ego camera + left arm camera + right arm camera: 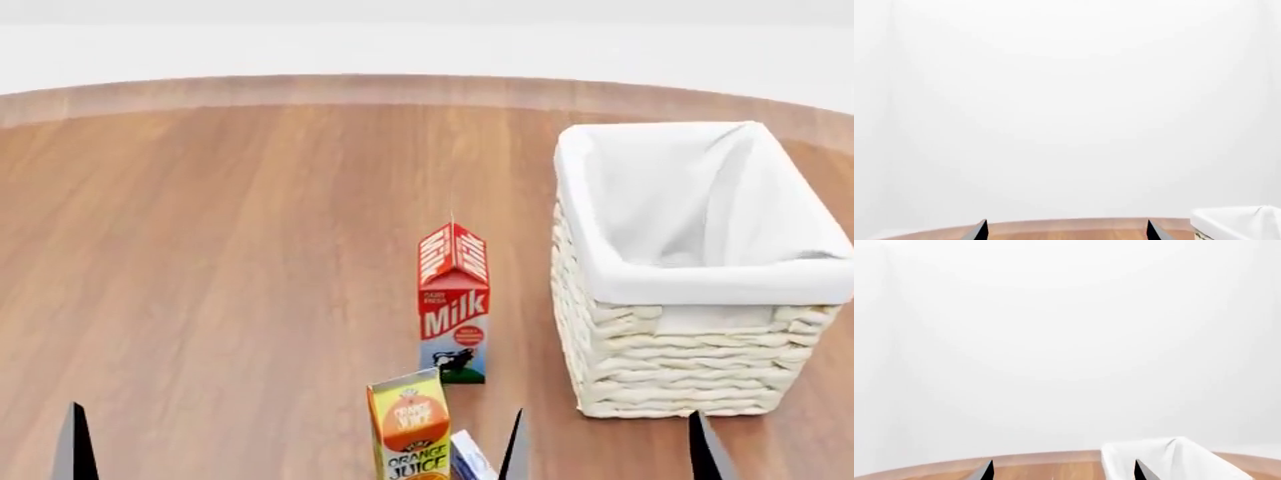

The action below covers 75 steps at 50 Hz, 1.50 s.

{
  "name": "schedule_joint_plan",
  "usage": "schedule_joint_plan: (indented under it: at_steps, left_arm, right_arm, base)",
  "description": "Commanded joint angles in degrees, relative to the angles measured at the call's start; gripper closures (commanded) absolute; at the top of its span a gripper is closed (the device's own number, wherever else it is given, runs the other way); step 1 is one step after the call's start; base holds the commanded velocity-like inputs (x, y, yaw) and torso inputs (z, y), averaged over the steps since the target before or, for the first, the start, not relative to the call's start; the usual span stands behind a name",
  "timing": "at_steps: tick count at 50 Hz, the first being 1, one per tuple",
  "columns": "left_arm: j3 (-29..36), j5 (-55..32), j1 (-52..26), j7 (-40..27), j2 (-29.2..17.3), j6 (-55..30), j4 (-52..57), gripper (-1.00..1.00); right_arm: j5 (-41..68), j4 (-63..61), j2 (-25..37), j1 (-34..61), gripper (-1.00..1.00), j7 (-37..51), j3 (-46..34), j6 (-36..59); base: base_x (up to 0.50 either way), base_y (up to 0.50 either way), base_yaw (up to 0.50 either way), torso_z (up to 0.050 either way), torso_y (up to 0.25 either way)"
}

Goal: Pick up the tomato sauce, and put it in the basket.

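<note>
The tomato sauce can shows in no view. The cream wicker basket (681,360) with a white cloth liner stands on the wooden table at the right; its liner also shows in the left wrist view (1237,222) and the right wrist view (1174,460). My left gripper (1066,232) is open and empty; one of its fingertips (76,445) shows at the head view's lower left. My right gripper (1064,472) is open and empty, its tips (607,455) just in front of the basket's near left corner.
A red and white milk carton (454,305) stands left of the basket. An orange juice carton (410,430) stands nearer, with a small blue and white box (470,458) beside it. The wooden table (240,250) ends at a curved far edge.
</note>
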Motion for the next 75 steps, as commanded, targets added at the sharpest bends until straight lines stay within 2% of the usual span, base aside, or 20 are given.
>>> schedule_joint_plan:
  at_steps: [1, 3, 4, 13, 14, 17, 18, 19, 20, 32, 45, 75]
  left_arm:
    - [0.67, 0.24, -0.03, -0.6, -0.63, 0.05, 0.01, -1.0]
    - [0.68, 0.22, -0.03, -0.72, -0.73, 0.05, -0.04, -1.0]
    - [0.67, 0.17, -0.08, -0.76, -0.78, 0.04, -0.1, -1.0]
    - [0.22, -0.31, -0.81, -1.37, -1.13, -0.02, -1.13, -1.0]
    - [0.62, 0.62, -1.04, -1.67, -1.05, -0.1, -1.7, -1.0]
    - [0.91, 0.98, -1.37, -1.92, -1.07, -0.12, -2.35, -1.0]
    - [1.85, 2.24, -2.0, -2.19, -0.82, -0.6, -3.7, -1.0]
    - [1.79, 2.12, -2.08, -2.27, -0.82, -0.64, -3.73, -1.0]
    - [1.85, 2.3, -2.13, -2.4, -0.84, -0.58, -3.91, -1.0]
    - [2.94, 2.89, -2.43, -2.93, -1.13, -0.59, -4.74, -1.0]
    - [3.23, 2.74, -2.35, -3.53, -1.68, -0.67, -4.33, -1.0]
    - [4.04, 2.24, -2.93, -4.68, -2.61, -1.13, -4.56, -1.0]
  right_arm:
    - [-0.27, 0.58, 0.52, 0.16, -1.0, 0.49, -0.75, -0.34]
    - [-0.22, 0.88, 0.59, 0.03, -1.0, 0.44, -0.78, -0.88]
    - [2.29, 1.41, 0.19, -0.98, -1.0, -1.18, 0.01, -5.86]
    - [3.17, -0.91, 1.42, -1.37, -1.0, -0.31, 0.7, -4.5]
    - [11.28, -3.35, 6.4, -4.11, -1.0, -2.17, 5.06, -1.42]
    - [8.06, -2.42, 9.01, -7.82, -1.0, -2.69, 8.19, -2.71]
    - [12.65, 1.72, 13.43, -16.42, -1.0, -9.6, 16.79, -8.46]
    - [12.57, 2.65, 13.14, -24.96, -1.0, -10.27, 25.38, -9.47]
    - [12.23, 3.12, 12.85, -25.27, -1.0, -10.38, 27.58, -9.87]
    - [11.73, 5.36, 11.5, -27.92, -1.0, -12.59, 28.54, -10.71]
    - [3.87, 19.61, 7.81, -24.87, -1.0, -18.61, 20.77, -19.63]
    - [3.12, 33.97, 4.85, -20.45, -1.0, -20.74, 15.22, -21.41]
  base:
    - [0.5, 0.0, 0.0, 0.0, 0.0]
    - [0.5, 0.0, 0.0, 0.0, 0.0]
    - [0.0, 0.0, 0.0, 0.0, 0.0]
    - [0.0, 0.0, 0.0, 0.0, 0.001]
    - [0.0, 0.0, 0.0, 0.0, 0.0]
    - [0.0, 0.0, 0.0, 0.0, 0.0]
    - [0.0, 0.0, 0.0, 0.0, 0.0]
    - [0.0, 0.0, 0.0, 0.0, 0.0]
    - [0.0, 0.0, 0.0, 0.0, 0.0]
    - [0.0, 0.0, 0.0, 0.0, 0.0]
    - [0.0, 0.0, 0.0, 0.0, 0.0]
    - [0.0, 0.0, 0.0, 0.0, 0.0]
